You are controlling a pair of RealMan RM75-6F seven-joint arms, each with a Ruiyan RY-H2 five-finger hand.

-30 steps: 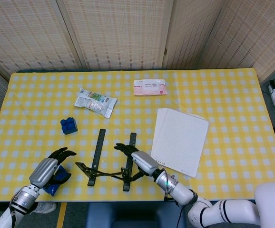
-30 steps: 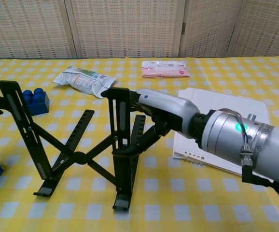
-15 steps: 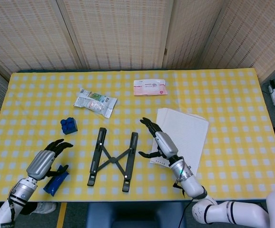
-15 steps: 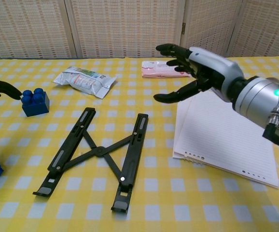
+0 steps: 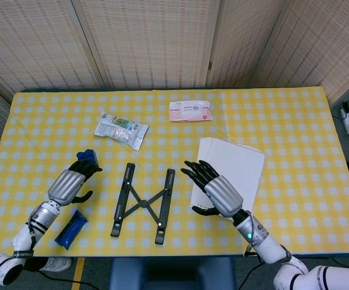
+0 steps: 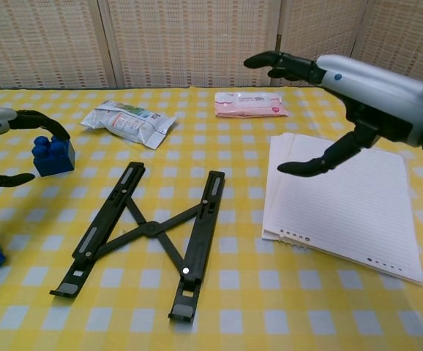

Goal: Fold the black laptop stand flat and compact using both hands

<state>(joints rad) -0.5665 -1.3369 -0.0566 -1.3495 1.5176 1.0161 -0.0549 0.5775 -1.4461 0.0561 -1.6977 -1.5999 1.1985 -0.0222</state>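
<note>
Yellow-checked tabletop (image 5: 283,121) now carries the black folding laptop stand (image 5: 142,203) collapsed flat; both hands, left hand (image 5: 70,183) and right hand (image 5: 214,191), have lifted away, fingers spread, empty.

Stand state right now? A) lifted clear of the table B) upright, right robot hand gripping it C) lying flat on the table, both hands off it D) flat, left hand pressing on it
C: the stand lies flat on the tablecloth in an X shape, with the right robot hand open above the paper and the left robot hand open beside it, neither touching.
</note>
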